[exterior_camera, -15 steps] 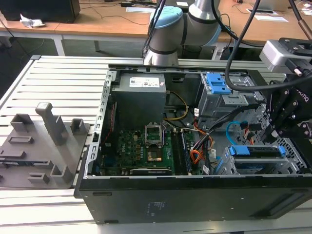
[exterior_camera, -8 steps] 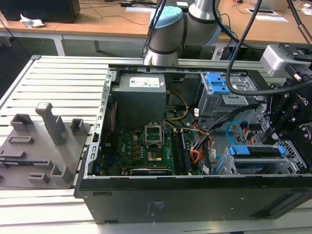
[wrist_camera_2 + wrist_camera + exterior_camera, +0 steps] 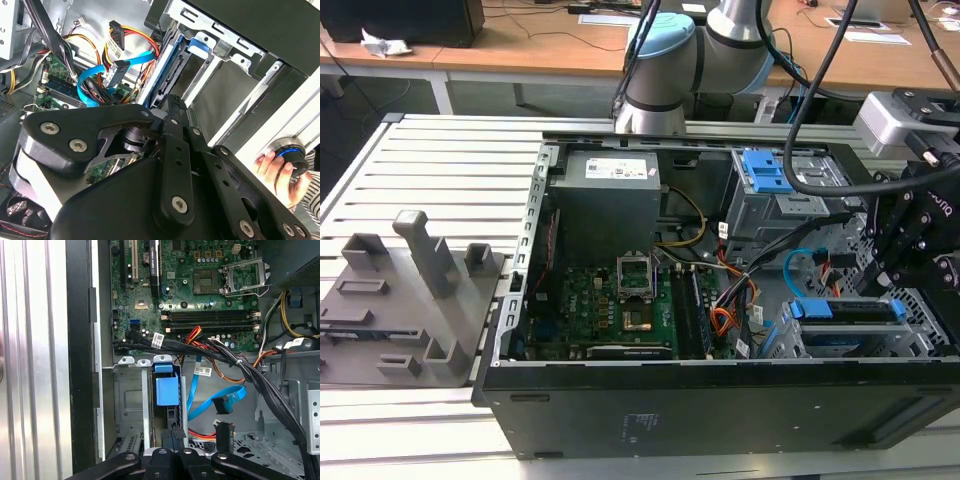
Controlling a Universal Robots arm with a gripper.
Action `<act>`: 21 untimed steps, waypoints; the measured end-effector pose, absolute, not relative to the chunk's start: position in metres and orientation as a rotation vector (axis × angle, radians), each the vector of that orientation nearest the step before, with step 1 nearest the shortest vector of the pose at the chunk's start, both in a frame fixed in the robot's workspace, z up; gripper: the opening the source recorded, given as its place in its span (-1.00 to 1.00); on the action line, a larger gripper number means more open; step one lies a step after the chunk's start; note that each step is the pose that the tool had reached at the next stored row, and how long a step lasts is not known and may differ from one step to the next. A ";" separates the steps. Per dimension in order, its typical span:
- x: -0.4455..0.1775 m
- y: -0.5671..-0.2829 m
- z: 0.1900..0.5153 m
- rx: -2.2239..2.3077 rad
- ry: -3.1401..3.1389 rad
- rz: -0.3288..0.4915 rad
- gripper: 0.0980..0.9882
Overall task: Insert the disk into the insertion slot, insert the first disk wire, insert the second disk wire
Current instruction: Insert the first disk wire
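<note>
Disk (image 3: 166,390) sits in the drive cage (image 3: 127,405), claw (image 3: 178,434) at its end; we can't tell its grip. Blue cable (image 3: 215,402) hangs unplugged.

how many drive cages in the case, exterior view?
2. The taller cage with the blue latch is farther back; the insertion slot is nearer the camera, at the exterior view's right. More may be hidden.
</note>
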State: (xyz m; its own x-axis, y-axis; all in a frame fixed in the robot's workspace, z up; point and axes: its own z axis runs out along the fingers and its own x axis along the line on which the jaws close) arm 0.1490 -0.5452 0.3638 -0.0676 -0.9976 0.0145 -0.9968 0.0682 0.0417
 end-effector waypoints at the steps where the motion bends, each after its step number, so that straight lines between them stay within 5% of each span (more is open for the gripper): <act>1: 0.149 -0.545 0.364 2.118 -2.267 -0.032 -0.98; 4: 0.149 -0.545 0.364 2.118 -2.267 -0.032 -0.96; 8: 0.149 -0.545 0.364 2.118 -2.267 -0.032 -0.41; 21: 0.166 -0.544 0.376 2.117 -2.266 -0.031 -0.41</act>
